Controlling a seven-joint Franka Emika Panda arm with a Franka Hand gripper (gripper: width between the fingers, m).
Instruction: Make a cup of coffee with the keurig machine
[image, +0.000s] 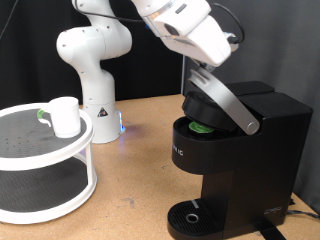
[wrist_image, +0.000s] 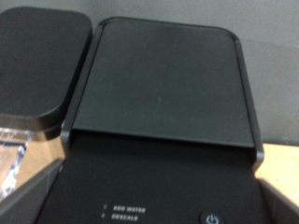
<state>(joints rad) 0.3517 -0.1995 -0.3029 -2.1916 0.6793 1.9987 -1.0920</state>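
Note:
The keurig machine (image: 255, 135) stands at the exterior view's right with its lid raised; the silver-grey handle (image: 225, 100) slants up towards my hand. A green-topped pod (image: 203, 127) sits in the open chamber. My gripper (image: 203, 62) is at the handle's upper end, its fingers hidden behind the white hand. The white cup (image: 65, 115) stands on the top tier of a round white rack (image: 60, 155) at the left, away from the machine. The round drip tray (image: 190, 215) holds nothing. The wrist view shows the machine's black top (wrist_image: 159, 79) and power button (wrist_image: 213, 218); my two fingers show at the lower corners.
The white arm base (image: 95, 70) stands behind the rack at the back left. Some green shows on the handle of the cup on the rack. A wooden tabletop (image: 140, 170) lies between rack and machine. A cable (image: 300, 210) runs at the machine's right.

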